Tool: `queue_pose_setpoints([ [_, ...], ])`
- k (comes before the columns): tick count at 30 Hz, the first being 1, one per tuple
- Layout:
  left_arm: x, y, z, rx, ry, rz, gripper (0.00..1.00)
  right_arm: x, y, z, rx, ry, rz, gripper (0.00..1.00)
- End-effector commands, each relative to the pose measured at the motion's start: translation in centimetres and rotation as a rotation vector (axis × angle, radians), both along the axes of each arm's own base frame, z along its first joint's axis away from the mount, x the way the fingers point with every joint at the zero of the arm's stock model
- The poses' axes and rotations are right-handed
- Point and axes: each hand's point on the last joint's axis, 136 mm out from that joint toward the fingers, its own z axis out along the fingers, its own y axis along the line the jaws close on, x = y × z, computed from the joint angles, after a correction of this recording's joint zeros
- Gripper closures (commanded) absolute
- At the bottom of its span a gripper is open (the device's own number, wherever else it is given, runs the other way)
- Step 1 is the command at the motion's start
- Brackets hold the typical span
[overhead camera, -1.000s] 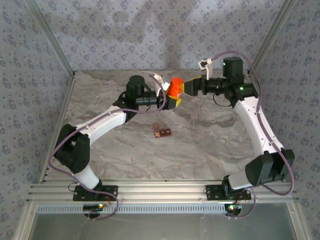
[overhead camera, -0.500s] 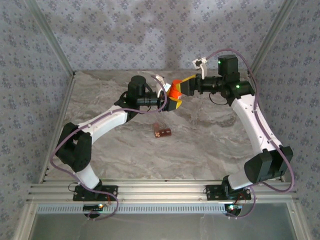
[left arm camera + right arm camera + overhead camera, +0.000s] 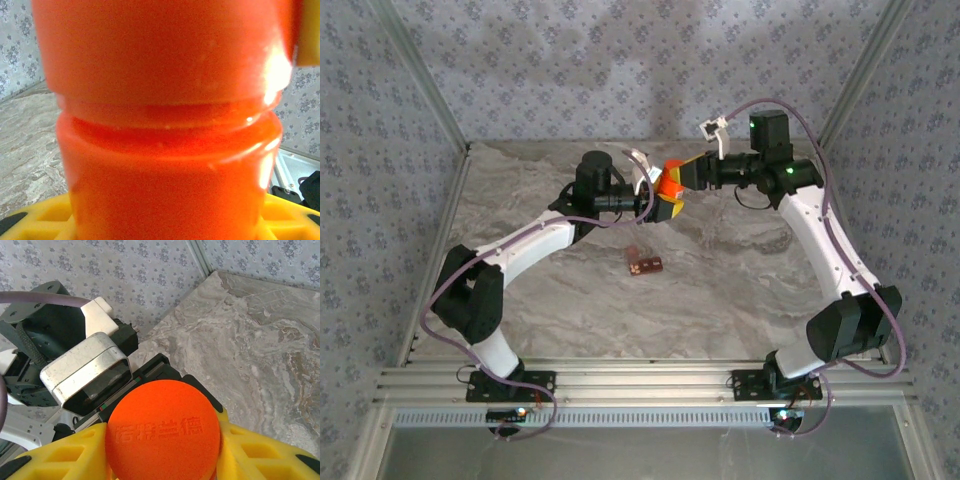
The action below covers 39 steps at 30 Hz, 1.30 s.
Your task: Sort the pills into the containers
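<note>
Top external: an orange pill bottle (image 3: 669,183) is held between the left gripper (image 3: 663,203) and right gripper (image 3: 682,172) above the table's (image 3: 740,290) far half. The reddish-brown cell strip (image 3: 643,264) lies mid-table, well apart.

Left wrist: the bottle is pinched low between yellow pads (image 3: 40,222).

Right wrist: its cap (image 3: 162,435) is clamped between the fingers (image 3: 250,450). If the cap were twisted off with the bottle tilted, pills could be spilled beyond the strip.
</note>
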Motion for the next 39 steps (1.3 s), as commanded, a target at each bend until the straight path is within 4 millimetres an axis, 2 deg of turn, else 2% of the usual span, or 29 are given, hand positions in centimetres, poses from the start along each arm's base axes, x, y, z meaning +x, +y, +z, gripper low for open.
queue_pose_setpoints([
  [1,0.3,-0.2,2.5,-0.038,-0.058,0.013,1.0,-0.2,0.5,-0.4,-0.041,0.013,-0.032,0.53],
  [8,1.5,0.0,2.4,-0.023,-0.108,0.127,1.0,1.3,1.5,-4.2,-0.113,0.126,-0.265,0.54],
  [15,1.7,-0.6,1.5,0.019,-0.136,0.179,1.0,1.8,3.1,-5.6,-0.119,0.191,-0.36,0.54],
  [19,1.9,-0.6,1.2,0.022,-0.13,0.189,1.0,1.7,3.6,-5.6,-0.119,0.189,-0.361,0.52],
  [21,1.9,-0.6,1.1,0.024,-0.128,0.191,1.0,1.5,3.5,-5.3,-0.108,0.186,-0.353,0.49],
  [25,2.0,-0.6,1.1,0.025,-0.127,0.193,1.0,1.2,3.2,-3.7,-0.078,0.154,-0.313,0.3],
  [29,2.1,-0.5,1.2,0.027,-0.127,0.193,1.0,0.0,1.7,-1.4,-0.03,0.086,-0.232,0.17],
  [31,2.1,-0.4,1.1,0.03,-0.126,0.189,1.0,-1.0,0.6,0.2,0.024,0.036,-0.192,0.15],
  [35,1.6,-0.2,1.6,0.017,-0.123,0.153,1.0,-3.4,-1.8,2.1,0.104,-0.053,-0.1,0.13],
  [39,0.8,-0.3,1.9,0.011,-0.128,0.103,1.0,-3.9,-3.7,3.2,0.14,-0.101,-0.063,0.13],
])
